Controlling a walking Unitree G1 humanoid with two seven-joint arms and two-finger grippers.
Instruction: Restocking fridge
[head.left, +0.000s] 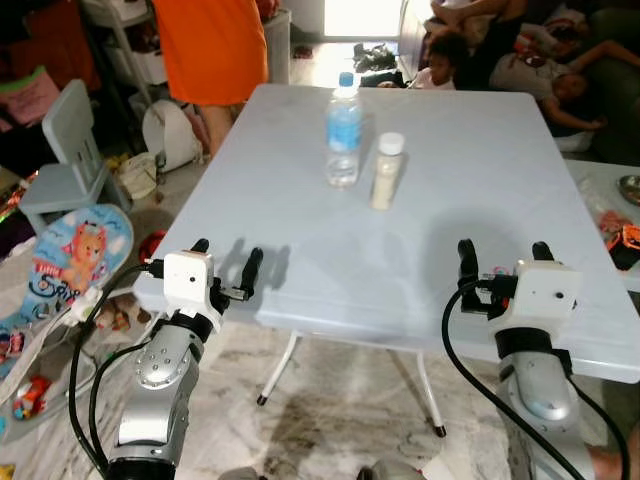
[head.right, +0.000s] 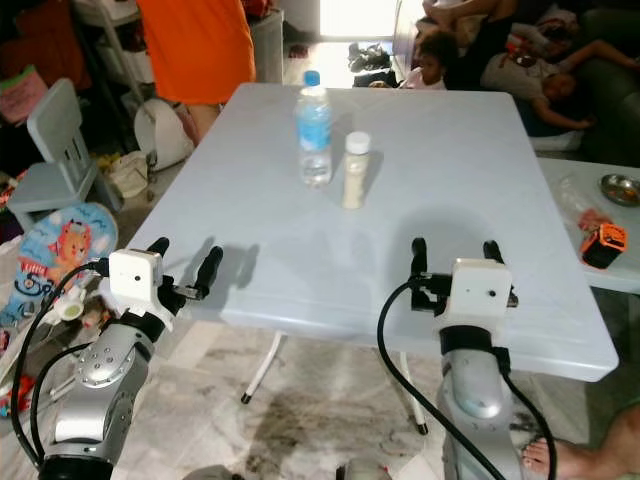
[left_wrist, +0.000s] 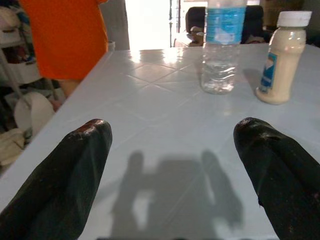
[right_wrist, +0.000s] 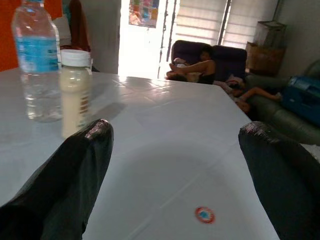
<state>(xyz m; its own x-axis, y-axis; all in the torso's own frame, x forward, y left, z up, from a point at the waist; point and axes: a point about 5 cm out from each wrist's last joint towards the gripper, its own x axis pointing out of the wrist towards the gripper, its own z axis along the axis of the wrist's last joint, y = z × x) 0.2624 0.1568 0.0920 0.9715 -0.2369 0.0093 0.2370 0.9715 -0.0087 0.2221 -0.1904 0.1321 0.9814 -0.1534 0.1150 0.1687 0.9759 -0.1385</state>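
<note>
A clear water bottle (head.left: 343, 130) with a blue cap and label stands upright near the far middle of the pale blue table (head.left: 480, 190). Right beside it stands a smaller cream-coloured bottle (head.left: 386, 171) with a white cap. My left gripper (head.left: 226, 262) hovers open over the table's near left corner, well short of both bottles (left_wrist: 219, 47). My right gripper (head.left: 504, 260) is open above the near right edge, with the cream bottle (right_wrist: 75, 92) ahead and to its left. Nothing is held.
A person in orange (head.left: 210, 45) stands at the table's far left corner. People (head.left: 520, 55) rest on a sofa beyond the far edge. A grey child's chair (head.left: 65, 150) and a baby bouncer (head.left: 70, 255) crowd the floor on the left. A second table (head.right: 600, 215) with small items stands right.
</note>
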